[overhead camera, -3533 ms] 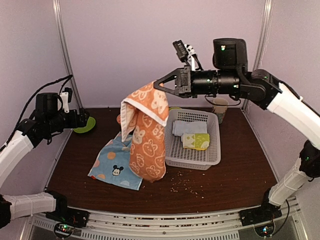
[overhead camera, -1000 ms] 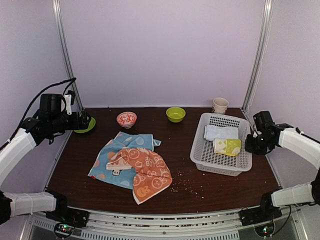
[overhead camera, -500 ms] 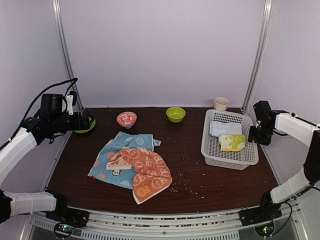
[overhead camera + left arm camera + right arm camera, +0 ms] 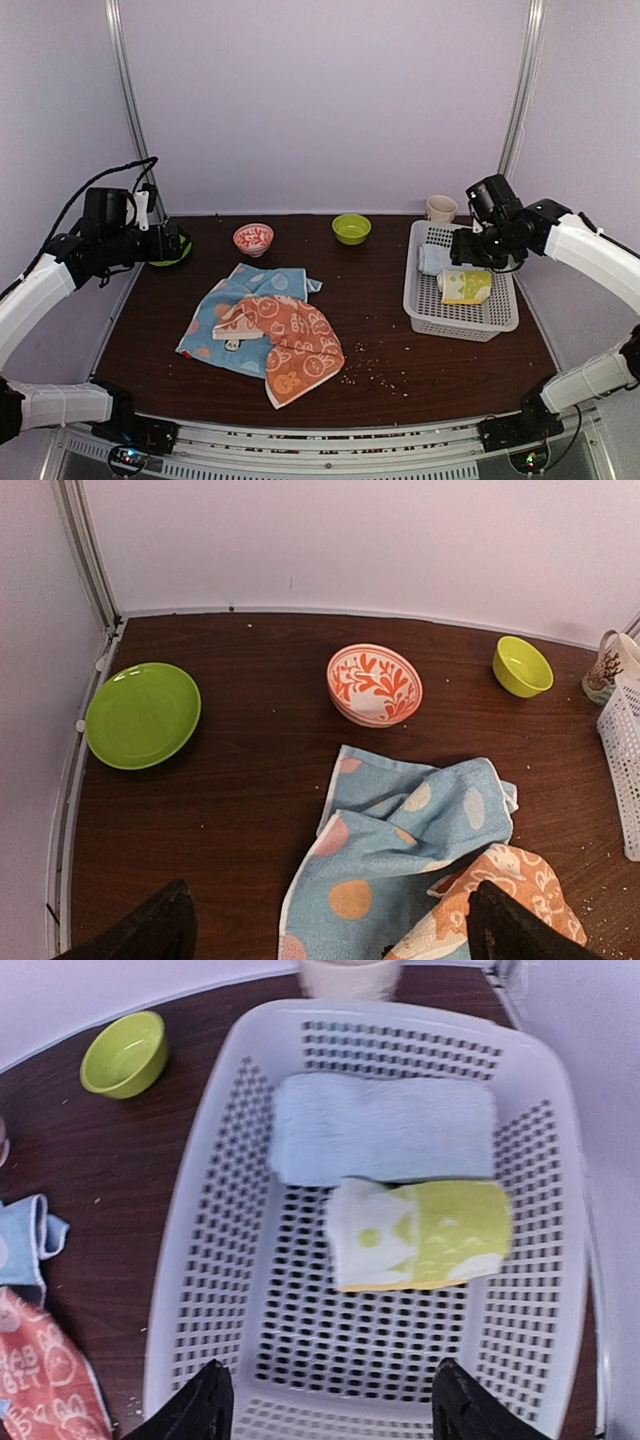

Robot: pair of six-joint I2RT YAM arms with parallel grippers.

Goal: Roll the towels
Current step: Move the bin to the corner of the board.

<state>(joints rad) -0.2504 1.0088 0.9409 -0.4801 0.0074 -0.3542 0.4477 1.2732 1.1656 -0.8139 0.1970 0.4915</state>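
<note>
Two towels lay unrolled on the table [image 4: 365, 300], left of its middle. The orange towel [image 4: 292, 345] with white bunny faces was crumpled and partly folded, and it lay on top of the light blue towel [image 4: 232, 312], covering its right and near part. The blue towel was spread loosely, with a wrinkled far corner, and its Mickey head showed just beside the orange edge. Small crumbs [image 4: 382, 372] were scattered on the table near the orange towel.

Behind the towels stood a red and white bowl [image 4: 253, 238] and, further right, a small green bowl [image 4: 351, 228]. A green plate [image 4: 142, 713] lay in the far left corner. The left gripper [image 4: 166, 243] hung above this plate with its fingers spread wide and nothing between them.

At the right side stood a white basket [image 4: 421, 302] which contained a pale blue roll [image 4: 431, 259] and a yellow-green roll [image 4: 466, 286], touching each other. The right gripper [image 4: 335, 1405] hovered over the basket, its fingers also spread apart and empty. A cup [image 4: 440, 208] stood behind the basket
</note>
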